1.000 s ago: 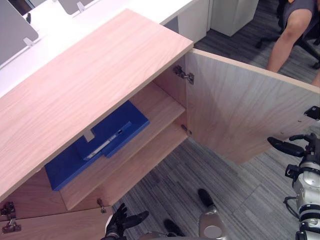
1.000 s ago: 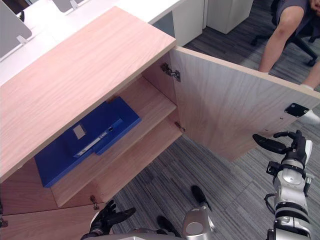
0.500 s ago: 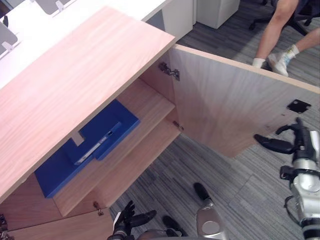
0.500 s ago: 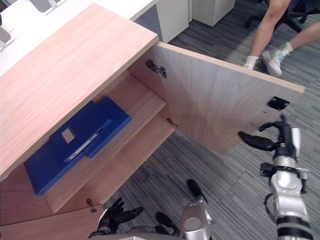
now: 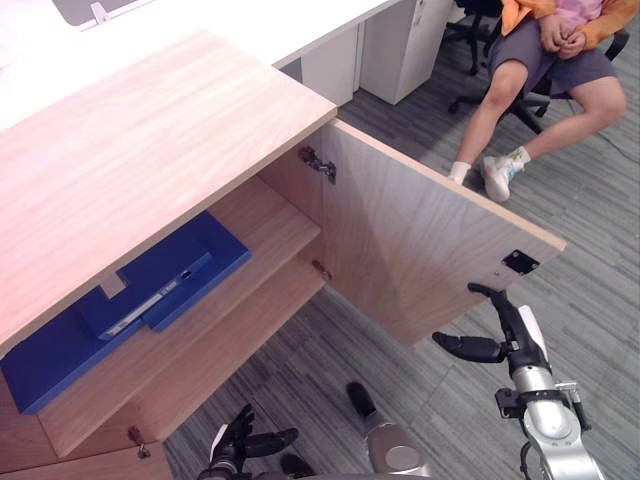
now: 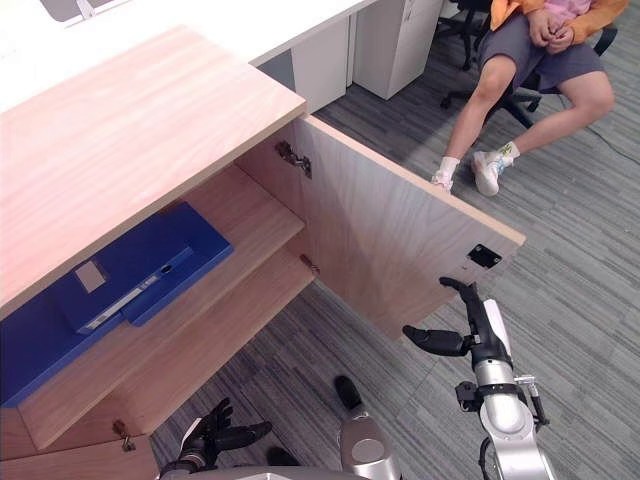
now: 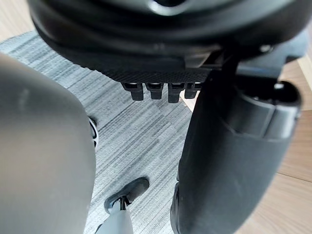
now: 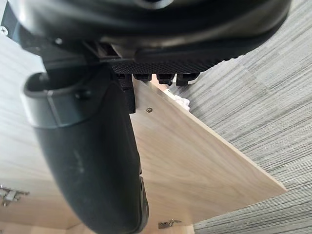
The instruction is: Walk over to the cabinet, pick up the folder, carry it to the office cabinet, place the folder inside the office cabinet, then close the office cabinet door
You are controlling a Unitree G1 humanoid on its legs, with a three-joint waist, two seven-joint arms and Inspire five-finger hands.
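The blue folder point(image 5: 120, 300) lies flat on the upper shelf inside the wooden office cabinet point(image 5: 150, 150). Its door point(image 5: 420, 250) stands swung wide open to the right, with a small black plate point(image 5: 519, 262) near its free edge. My right hand point(image 5: 518, 338) is open, thumb stretched out, just below and in front of that free edge. In the right wrist view its fingers point(image 8: 156, 75) reach close to the door panel point(image 8: 195, 161); contact cannot be told. My left hand point(image 5: 240, 445) hangs low over the floor in front of the cabinet, open and holding nothing.
A person point(image 5: 540, 60) sits on an office chair at the far right, feet on the grey carpet point(image 5: 590, 300). White desks point(image 5: 200, 15) and a white pedestal unit point(image 5: 395, 45) stand behind the cabinet. The lower shelf point(image 5: 200, 370) is bare.
The whole picture has shifted, so the camera has moved and now takes in the seated person. My right hand stays by the door's free edge. The folder has not moved.
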